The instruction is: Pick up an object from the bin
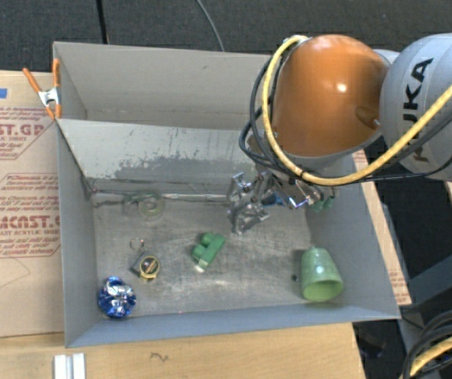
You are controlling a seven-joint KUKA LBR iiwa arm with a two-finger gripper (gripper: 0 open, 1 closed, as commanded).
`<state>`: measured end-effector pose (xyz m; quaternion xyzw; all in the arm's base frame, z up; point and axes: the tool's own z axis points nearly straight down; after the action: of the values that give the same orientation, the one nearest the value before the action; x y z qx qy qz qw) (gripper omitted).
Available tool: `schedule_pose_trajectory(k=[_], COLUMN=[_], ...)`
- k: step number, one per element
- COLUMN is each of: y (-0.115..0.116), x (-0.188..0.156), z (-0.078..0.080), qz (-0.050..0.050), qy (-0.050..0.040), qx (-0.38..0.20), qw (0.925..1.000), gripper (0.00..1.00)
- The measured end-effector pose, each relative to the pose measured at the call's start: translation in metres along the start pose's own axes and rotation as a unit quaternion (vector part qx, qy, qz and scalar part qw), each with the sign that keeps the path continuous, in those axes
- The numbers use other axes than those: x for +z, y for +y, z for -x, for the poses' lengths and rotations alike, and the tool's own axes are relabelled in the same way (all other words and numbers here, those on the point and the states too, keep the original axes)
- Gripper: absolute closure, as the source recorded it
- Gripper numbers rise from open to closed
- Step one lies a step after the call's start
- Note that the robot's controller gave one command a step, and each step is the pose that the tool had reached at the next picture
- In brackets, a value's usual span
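- The gripper (244, 212) hangs low over the bin's floor, a little right of the frame's centre; I see nothing in its grasp, and I cannot tell whether it is apart or together.
- Nearest to it is a small green block (208, 249), lying tilted on the floor just below and left of the gripper, apart from it.
- A pale green cup (318, 275) lies on its side toward the lower right corner of the grey bin (171, 85).
- A small round gold-and-dark thing (148, 266) sits left of the block; a crumpled shiny blue ball (116, 298) is in the lower left corner.
- A thin ring (149, 204) lies near the back wall, at left of centre.
- Above the gripper bulges the orange cover (325, 93), looped with yellow and black cables (272, 77).
- The arm (431, 125), at the upper right, reads "KUKA" (420, 76) in black letters.
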<state>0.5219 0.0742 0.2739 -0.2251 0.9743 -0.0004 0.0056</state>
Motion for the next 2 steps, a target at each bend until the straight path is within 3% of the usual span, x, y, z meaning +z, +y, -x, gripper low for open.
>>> schedule_pose_trajectory(k=[1,2], y=[0.001,-0.003], x=[0.004,0.175], z=[-0.001,0.006], qz=[0.002,0.004], qy=[0.0037,0.0082], qx=[0.000,-0.004], qw=[1.0000,1.0000], gripper=[0.00,0.00])
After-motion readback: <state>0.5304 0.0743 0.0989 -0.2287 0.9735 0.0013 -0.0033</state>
